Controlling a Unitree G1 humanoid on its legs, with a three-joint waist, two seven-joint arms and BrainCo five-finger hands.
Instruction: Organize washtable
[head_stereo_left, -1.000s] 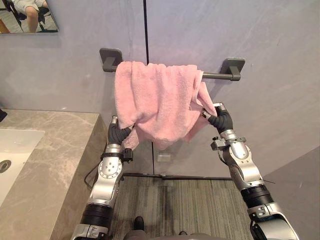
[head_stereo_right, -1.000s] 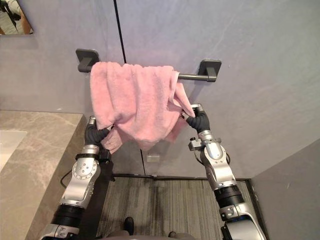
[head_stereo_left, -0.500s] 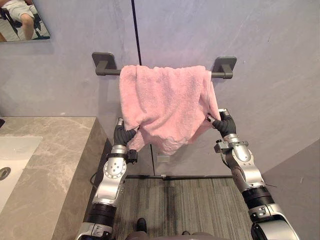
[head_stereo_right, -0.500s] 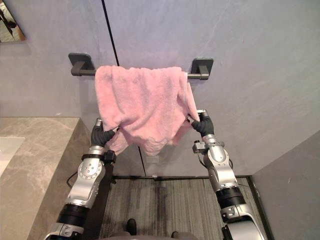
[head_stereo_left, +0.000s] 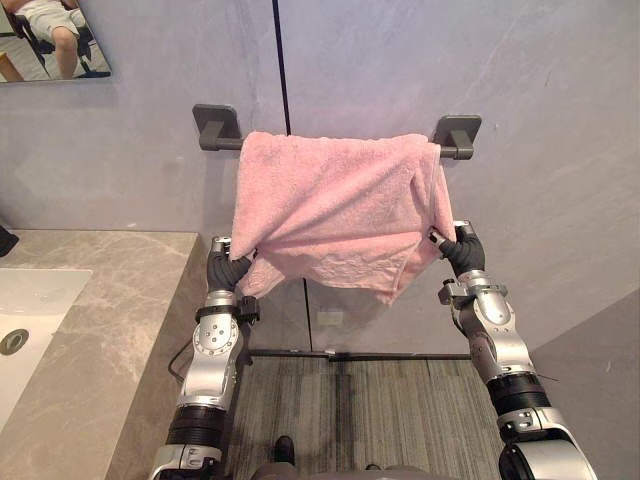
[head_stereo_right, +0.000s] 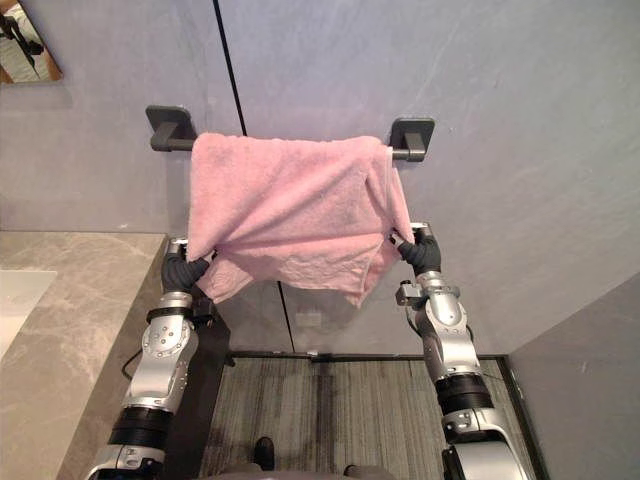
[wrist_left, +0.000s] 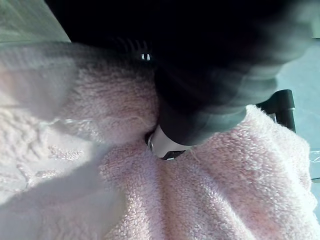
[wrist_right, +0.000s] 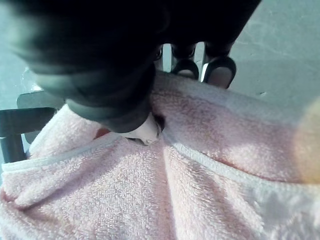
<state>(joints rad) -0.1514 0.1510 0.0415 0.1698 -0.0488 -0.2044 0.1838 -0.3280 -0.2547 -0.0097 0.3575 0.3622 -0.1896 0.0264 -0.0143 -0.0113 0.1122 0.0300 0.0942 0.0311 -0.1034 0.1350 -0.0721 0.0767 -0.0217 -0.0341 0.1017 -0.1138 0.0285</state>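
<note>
Change: the pink towel (head_stereo_left: 340, 210), a second ago bunched toward the left of the towel rail (head_stereo_left: 225, 144) with a bare stretch of bar at the right, now lies spread almost to the right bracket (head_stereo_left: 458, 135). A short bare length of bar is left beside the left bracket (head_stereo_left: 217, 122).

Item: pink towel, terry. Draped over the wall rail, long axis level and running left to right along the bar. The lower hem slants, and its lowest corner points down toward the right. Creases run from the top edge toward both lower corners.

Left hand (head_stereo_left: 228, 268): at the towel's lower left corner, its dark cover against the cloth. It is buried in the towel in its wrist view, gripping the cloth.

Right hand (head_stereo_left: 460, 250): at the towel's right edge, below the right bracket. In its wrist view dark fingertips (wrist_right: 219, 70) lie over a fold of the hem with the thumb on the near side, pinching the cloth.

Surroundings: grey panelled wall; veined stone counter (head_stereo_left: 100, 330) to the left with a white sink (head_stereo_left: 30, 310); mirror (head_stereo_left: 50, 40) above it; striped grey floor (head_stereo_left: 350, 410).
</note>
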